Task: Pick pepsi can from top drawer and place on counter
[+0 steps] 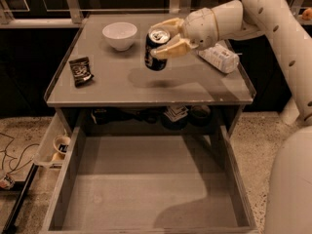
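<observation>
**A:** Pepsi can (156, 52) is up in the air over the middle of the desk (200, 89), tipped slightly, silver top and pull tab facing the camera.

**B:** And the gripper (162, 39) has it! 2 fingers (173, 48) are clamped on the can's sides, 1 at the upper rim and 1 lower down the blue body. They're closed only as far as the can's width lets them.

**A:** Is it touching the desk?

**B:** No, it's clear of the surface. Its shadow lies on the grey top just below and in front.

**A:** What's nearby?

**B:** A white bowl (119, 34) sits to the can's left, near the back. Further left, by the rim, is a small dark packet (81, 71). On the other side, a clear plastic bottle (220, 58) with a white label lies on its side just behind the gripper's wrist.

**A:** And the arm?

**B:** The pale arm (279, 30) reaches in from the right edge, across the desk's far corner.

**A:** Down below?

**B:** The top drawer (68, 184) is pulled wide open toward us, showing its flat grey floor. Beside its left wall, a small pale bin (45, 147) holds a cup (62, 145).
</observation>
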Tool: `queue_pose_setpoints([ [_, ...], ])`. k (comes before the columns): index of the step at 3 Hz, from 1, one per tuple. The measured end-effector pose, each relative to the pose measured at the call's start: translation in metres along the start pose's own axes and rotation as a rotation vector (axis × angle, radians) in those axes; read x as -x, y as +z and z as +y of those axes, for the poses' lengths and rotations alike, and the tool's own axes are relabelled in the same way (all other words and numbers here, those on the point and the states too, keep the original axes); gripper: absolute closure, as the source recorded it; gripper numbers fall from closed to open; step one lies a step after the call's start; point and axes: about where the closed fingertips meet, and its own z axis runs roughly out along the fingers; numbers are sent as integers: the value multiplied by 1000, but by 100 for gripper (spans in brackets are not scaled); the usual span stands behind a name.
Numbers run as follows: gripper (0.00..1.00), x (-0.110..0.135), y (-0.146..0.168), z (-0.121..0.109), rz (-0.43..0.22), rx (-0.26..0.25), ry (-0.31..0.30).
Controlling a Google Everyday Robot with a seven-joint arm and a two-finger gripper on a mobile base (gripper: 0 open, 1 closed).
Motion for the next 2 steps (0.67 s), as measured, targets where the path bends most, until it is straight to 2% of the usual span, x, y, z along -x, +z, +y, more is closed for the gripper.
queue_pose_setpoints([
  [1,100,-6,-10,-22,1,-140,72],
  [2,100,-17,-17,-34,4,-239,146],
])
